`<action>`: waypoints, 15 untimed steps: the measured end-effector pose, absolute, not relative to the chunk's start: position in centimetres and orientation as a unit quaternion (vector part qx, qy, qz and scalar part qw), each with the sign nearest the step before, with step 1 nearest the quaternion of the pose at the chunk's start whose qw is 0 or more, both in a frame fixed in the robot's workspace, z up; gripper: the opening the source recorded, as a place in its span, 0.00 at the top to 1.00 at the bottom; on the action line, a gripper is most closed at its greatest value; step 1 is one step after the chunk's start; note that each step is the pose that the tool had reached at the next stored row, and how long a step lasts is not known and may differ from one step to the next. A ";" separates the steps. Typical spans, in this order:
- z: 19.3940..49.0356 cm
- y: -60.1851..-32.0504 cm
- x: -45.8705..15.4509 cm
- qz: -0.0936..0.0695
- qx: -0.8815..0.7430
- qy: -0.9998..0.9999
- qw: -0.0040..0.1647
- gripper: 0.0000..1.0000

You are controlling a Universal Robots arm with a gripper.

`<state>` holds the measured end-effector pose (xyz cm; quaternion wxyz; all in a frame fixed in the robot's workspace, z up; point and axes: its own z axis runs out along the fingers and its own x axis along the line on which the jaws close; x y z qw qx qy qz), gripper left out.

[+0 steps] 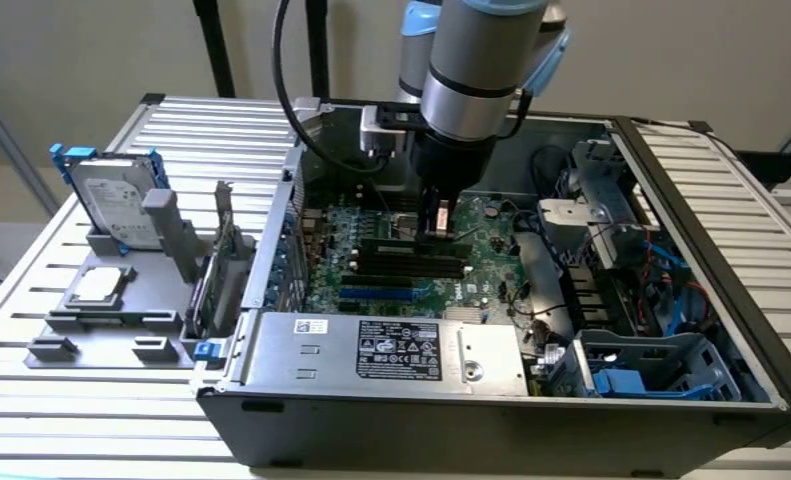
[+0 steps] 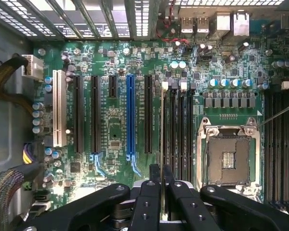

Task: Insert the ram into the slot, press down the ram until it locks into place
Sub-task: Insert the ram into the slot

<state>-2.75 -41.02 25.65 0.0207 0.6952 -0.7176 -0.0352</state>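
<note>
- While the arm point(image 1: 475, 70) reaches down into the open computer case point(image 1: 502, 420), the gripper point(image 1: 435, 232) hangs low over the motherboard point(image 1: 482, 245), just above the row of black memory sockets point(image 1: 402, 262).
- In the wrist view the gripper point(image 2: 162, 192) is clamped on the ram point(image 2: 162, 130); its two black fingers point(image 2: 151, 202) press against either face of the stick.
- The ram is seen edge-on as a thin pale line, upright, running lengthwise along the slot point(image 2: 164, 86), whose pale end clip shows at the ram's far end.
- That slot is the outermost of the parallel memory sockets point(image 2: 180, 134), lying between them and a long black expansion slot point(image 2: 148, 113); the blue slot point(image 2: 130, 115) lies one place further off.
- Whether the ram's lower edge has entered the slot, or whether the clips have closed on it, cannot be told.
- The bare processor socket point(image 2: 229, 159) sits beyond the memory sockets, on the side away from the ram.
- In the exterior view the ram point(image 1: 409, 244) appears as a dark strip beneath the fingertips.
- At the exterior view's left, outside the case, a hard drive point(image 1: 108, 200) stands upright in a grey fixture point(image 1: 102, 320) on the slatted table point(image 1: 88, 420).
</note>
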 end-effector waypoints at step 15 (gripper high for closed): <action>24.1 -40.7 -2.8 -0.035 0.697 -0.716 0.021 0.87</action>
